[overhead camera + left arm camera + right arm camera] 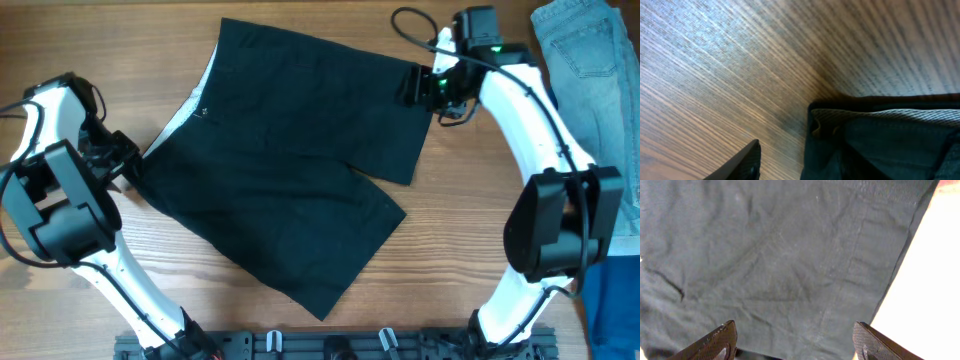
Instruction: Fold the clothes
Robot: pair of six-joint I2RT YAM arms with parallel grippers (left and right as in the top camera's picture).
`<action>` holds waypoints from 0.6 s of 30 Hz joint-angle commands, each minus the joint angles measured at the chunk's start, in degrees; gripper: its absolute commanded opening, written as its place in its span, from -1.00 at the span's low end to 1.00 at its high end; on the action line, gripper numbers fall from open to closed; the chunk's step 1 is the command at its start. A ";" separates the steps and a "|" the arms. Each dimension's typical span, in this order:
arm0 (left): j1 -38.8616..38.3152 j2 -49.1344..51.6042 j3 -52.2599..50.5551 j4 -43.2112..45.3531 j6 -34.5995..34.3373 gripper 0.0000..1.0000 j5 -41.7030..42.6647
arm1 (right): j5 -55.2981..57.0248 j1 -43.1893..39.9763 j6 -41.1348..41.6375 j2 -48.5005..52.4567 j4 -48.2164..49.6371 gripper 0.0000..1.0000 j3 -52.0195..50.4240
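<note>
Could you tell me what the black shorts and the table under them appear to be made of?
The black shorts look like matte woven cloth, perhaps cotton: soft creases and stitched seams show up close. The table looks like wood or wood-look laminate: striped grain with a light sheen.

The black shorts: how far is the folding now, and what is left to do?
Done: the shorts lie spread flat on the table, both legs open; no fold shows yet. In hand: the right jaws stand open over the upper leg's hem, and the left jaws sit beside the waistband corner; neither visibly grips. Left: the grasp and every fold.
</note>
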 commanded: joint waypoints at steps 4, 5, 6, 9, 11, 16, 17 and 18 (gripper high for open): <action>-0.96 -1.64 -0.20 -1.07 0.92 0.04 2.40 | 10.45 5.35 10.47 -0.17 5.05 0.20 -6.67; -1.38 -3.08 -0.20 -0.83 0.61 0.04 2.38 | 10.45 5.92 10.82 -0.17 6.16 0.05 -7.65; -1.88 -5.07 -0.20 -0.50 0.61 0.04 2.36 | 10.45 6.51 11.47 -0.17 7.69 -0.14 -8.76; -3.19 -11.13 -0.20 0.83 0.63 0.04 2.38 | 10.51 7.85 11.52 -0.09 9.14 -0.31 -10.78; -4.72 -16.98 -0.20 2.49 0.63 0.07 2.40 | 11.87 9.22 11.58 0.24 9.73 -0.34 -12.24; -9.44 -25.90 -0.20 6.38 1.62 0.43 2.34 | 12.37 10.10 11.47 4.61 9.55 -0.19 -12.61; -10.64 -26.80 -0.20 6.91 2.75 0.50 2.34 | 12.33 10.10 11.50 5.88 9.16 -0.12 -12.61; -11.67 -27.15 -0.20 7.13 3.43 0.52 2.14 | 12.37 10.10 11.52 6.86 8.63 -0.08 -12.61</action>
